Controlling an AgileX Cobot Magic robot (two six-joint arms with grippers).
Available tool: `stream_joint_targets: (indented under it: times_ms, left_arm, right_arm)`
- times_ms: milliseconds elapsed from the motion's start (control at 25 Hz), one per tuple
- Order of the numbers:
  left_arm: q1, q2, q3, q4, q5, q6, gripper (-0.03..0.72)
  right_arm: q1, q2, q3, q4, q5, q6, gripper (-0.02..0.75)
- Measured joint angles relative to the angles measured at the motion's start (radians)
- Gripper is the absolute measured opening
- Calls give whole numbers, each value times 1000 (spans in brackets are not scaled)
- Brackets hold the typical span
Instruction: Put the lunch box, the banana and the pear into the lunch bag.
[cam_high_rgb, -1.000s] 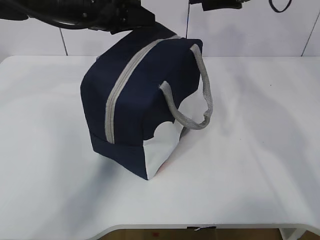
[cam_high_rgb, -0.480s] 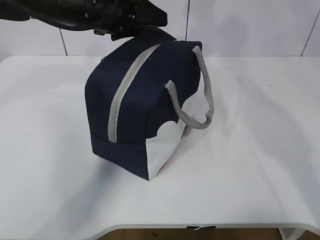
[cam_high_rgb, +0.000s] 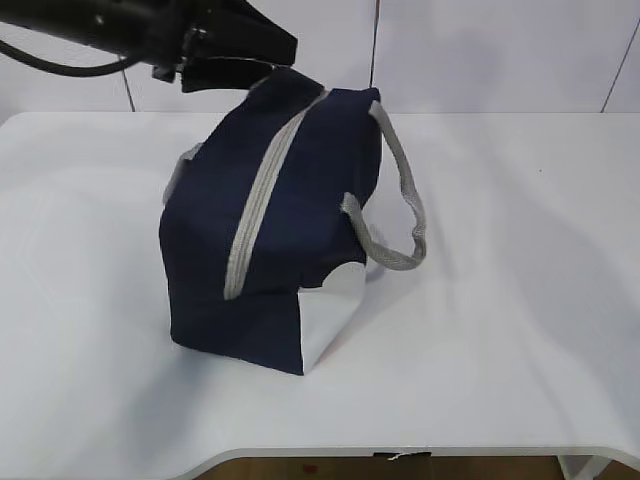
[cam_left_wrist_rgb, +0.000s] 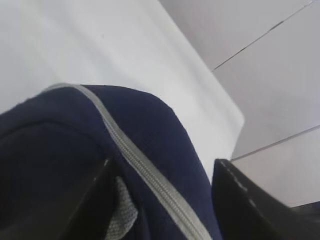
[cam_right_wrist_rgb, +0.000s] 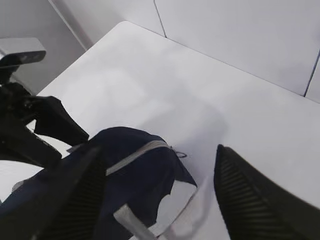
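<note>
Since the previous frames, I see the lunch bag (cam_high_rgb: 270, 230) has tipped: its base now sits further left and toward me, its top leans right, and the left gripper (cam_high_rgb: 245, 50) has opened at the bag's upper end. The bag stands mid-table (cam_high_rgb: 520, 300), zipper (cam_high_rgb: 262, 195) closed along its length, grey strap handle (cam_high_rgb: 400, 215) hanging over the white side panel (cam_high_rgb: 330, 315). Its contents are not visible to me. In the left wrist view, the left gripper's jaws stand spread on either side of the bag's top, gripping nothing. The right gripper (cam_right_wrist_rgb: 160, 200) hangs wide open above the bag, clear of it.
</note>
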Motion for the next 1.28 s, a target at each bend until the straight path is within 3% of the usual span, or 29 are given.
stream_joint_targets:
  times_ms: [280,560,960,1080,1280]
  left_arm:
    - [71,-163,0,222,25,-85,459]
    - [73,-250,0,444,95,-204,456]
    - [73,-416,0,877,210,-546,438]
    - [73,-481,0,969,218,-638,429]
    - [73,-597,0,1025,221,-689,426]
  right_arm:
    - [0,-105,110,-5,2,10,537]
    - [0,-197,215,-25,2,35,537]
    - [4,-439,423,-239,8,149,537]
    - [4,-508,503,-308,8,196,537]
    - [4,-605,659,-377,8,254,538]
